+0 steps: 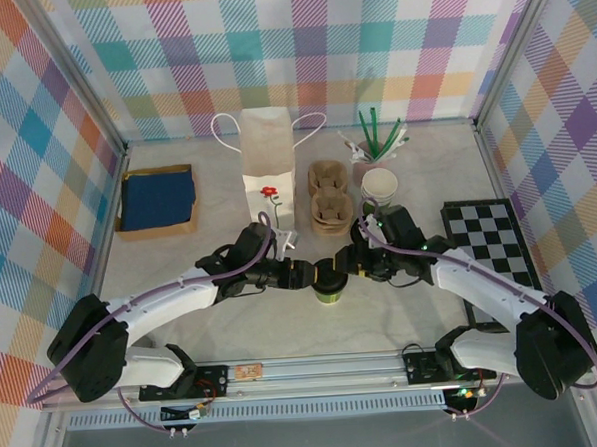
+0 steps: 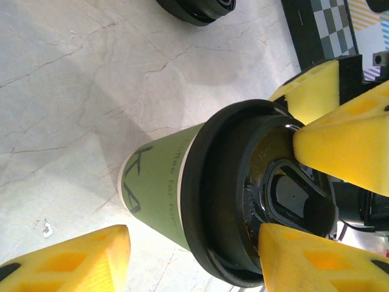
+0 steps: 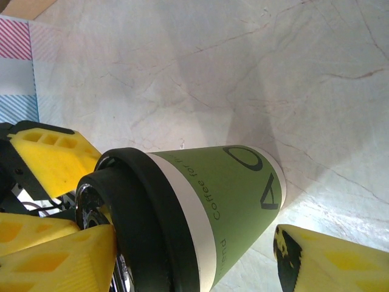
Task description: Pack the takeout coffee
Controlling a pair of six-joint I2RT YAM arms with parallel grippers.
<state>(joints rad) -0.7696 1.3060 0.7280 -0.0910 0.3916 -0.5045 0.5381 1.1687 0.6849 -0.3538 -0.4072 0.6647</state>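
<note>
The takeout coffee (image 1: 329, 285) stood upright, long axis vertical, with its black lid (image 2: 213, 201) on top. It sat near the middle of the table (image 1: 426, 177), in front of the white paper bag (image 1: 269, 170). On its green wall, below a white band, we read "Coffee for" in dark print. The left pincer (image 1: 307, 275) and right pincer (image 1: 348, 266) flanked it, jaws spread, gripping nothing.
</note>
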